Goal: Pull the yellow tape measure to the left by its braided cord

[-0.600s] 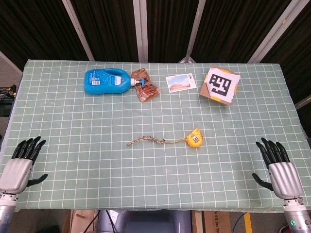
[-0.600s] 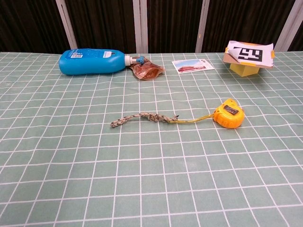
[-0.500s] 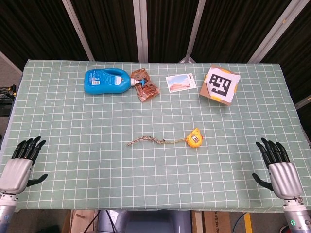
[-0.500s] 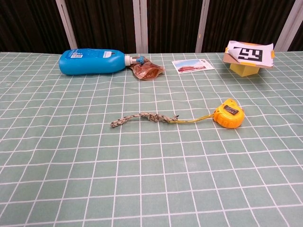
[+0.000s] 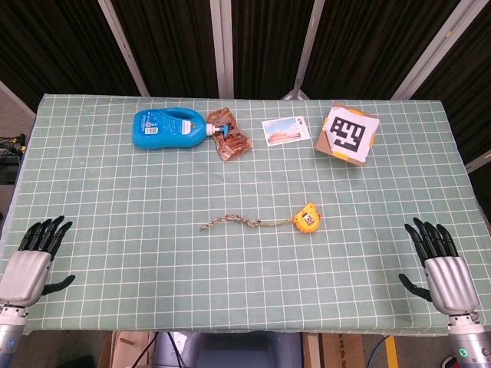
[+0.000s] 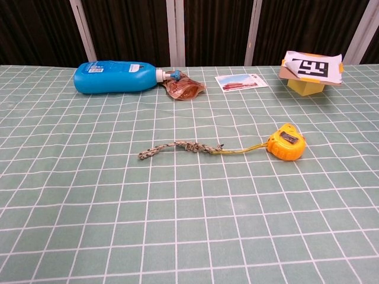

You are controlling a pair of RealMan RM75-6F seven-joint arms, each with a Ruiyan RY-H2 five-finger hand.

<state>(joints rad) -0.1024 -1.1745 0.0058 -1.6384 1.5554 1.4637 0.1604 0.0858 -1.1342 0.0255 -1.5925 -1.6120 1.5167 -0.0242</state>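
Tape measure [image 5: 307, 218] sits mid-worktop [image 5: 115, 230], between the two robot hands, nearer the right one, and further from the near edge than either, its braided cord [image 5: 230, 223] trailing off toward the left robot hand's side. Left robot hand [image 5: 32, 261] and right robot hand [image 5: 441, 268] both rest at the near corners, fingers spread, holding nothing, well apart from cord and tape. Far from both: blue bottle [image 5: 169, 128], brown packet [image 5: 230, 136], postcard [image 5: 285, 130], box with a printed marker [image 5: 347, 134].
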